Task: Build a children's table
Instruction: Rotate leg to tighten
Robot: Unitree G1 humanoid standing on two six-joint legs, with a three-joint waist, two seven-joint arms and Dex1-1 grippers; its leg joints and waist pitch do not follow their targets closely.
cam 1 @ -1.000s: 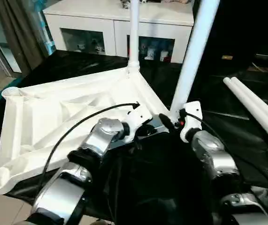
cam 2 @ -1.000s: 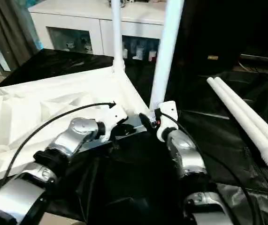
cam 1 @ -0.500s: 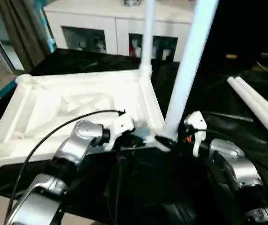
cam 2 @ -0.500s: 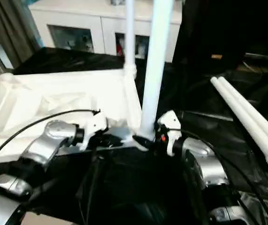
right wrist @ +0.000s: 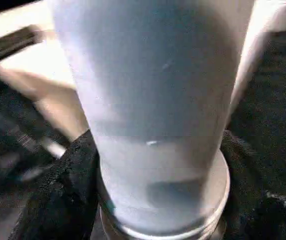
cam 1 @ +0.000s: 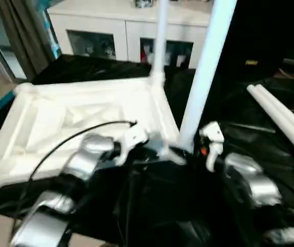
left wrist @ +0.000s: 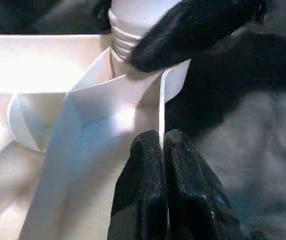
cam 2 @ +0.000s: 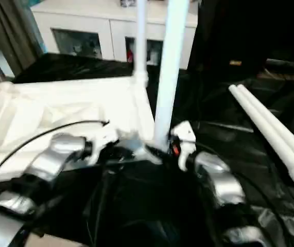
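Left eye view: upturned children's table [cam 1: 59, 118] on the black work table [cam 1: 270, 139]; left gripper [left wrist: 162, 150] pinches its near rim, right gripper [right wrist: 158, 165] clasps the near-corner leg [cam 1: 203, 77], spare legs [cam 1: 283, 121] lying right

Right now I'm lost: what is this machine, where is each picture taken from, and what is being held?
A two-armed humanoid robot is building a small white table. Two pictures come from its head, looking down over its silver forearms; two come from cameras on its wrists. The tabletop lies upside down on a black-covered work table. One leg stands in the far corner; two spare legs lie to the right. The left gripper is pinched shut on a thin wall of the tabletop. The right gripper has its fingers either side of the near leg at its socket.
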